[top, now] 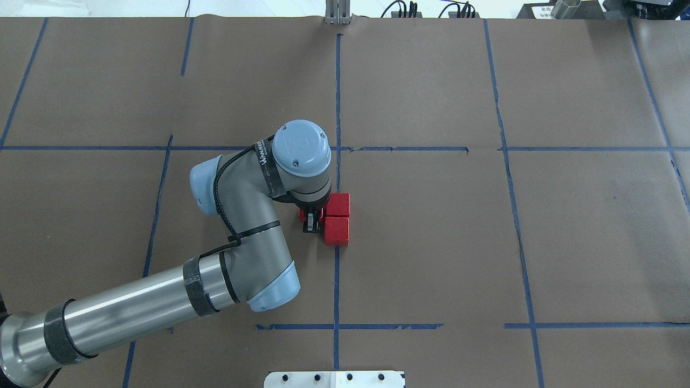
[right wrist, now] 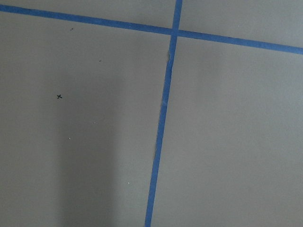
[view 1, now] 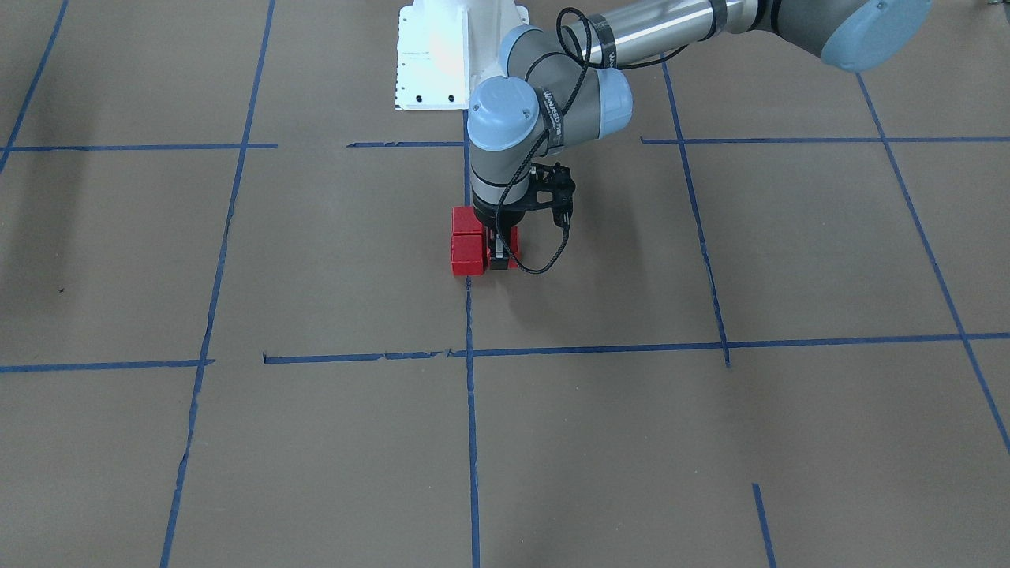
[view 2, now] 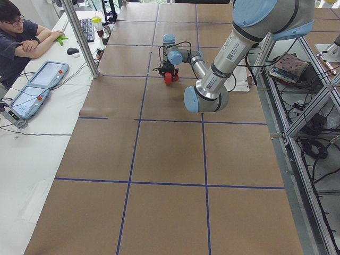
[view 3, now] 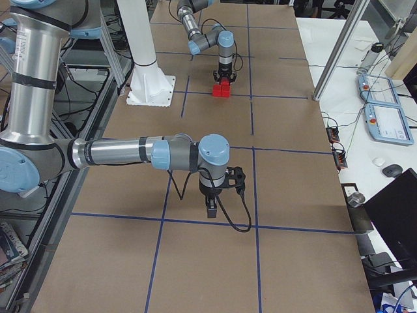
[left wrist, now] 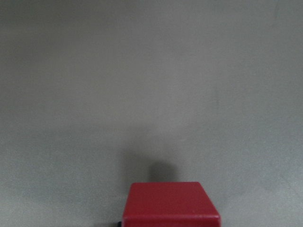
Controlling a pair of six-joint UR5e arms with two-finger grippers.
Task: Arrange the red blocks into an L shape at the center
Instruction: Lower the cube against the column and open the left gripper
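Observation:
Two red blocks [top: 338, 205] [top: 337, 230] lie side by side, touching, at the center [top: 377, 215], right on the long blue tape line [top: 337, 178]. A third red block [view 1: 513, 243] rests on the paper beside the pair, mostly hidden under my left gripper [top: 311, 220], which points straight down and is shut on it. The left wrist view shows that block's top [left wrist: 170, 203] at the bottom edge. Together the three make a corner figure; whether they touch is hidden. My right gripper [view 3: 212, 210] hovers over bare paper far off; I cannot tell its state.
Brown paper with a grid of blue tape covers the whole table. The white robot base [view 1: 442, 55] stands just behind the blocks. A person [view 2: 21, 42] sits at a side table with control tablets [view 2: 37, 87]. Shelving and cables line the robot's side.

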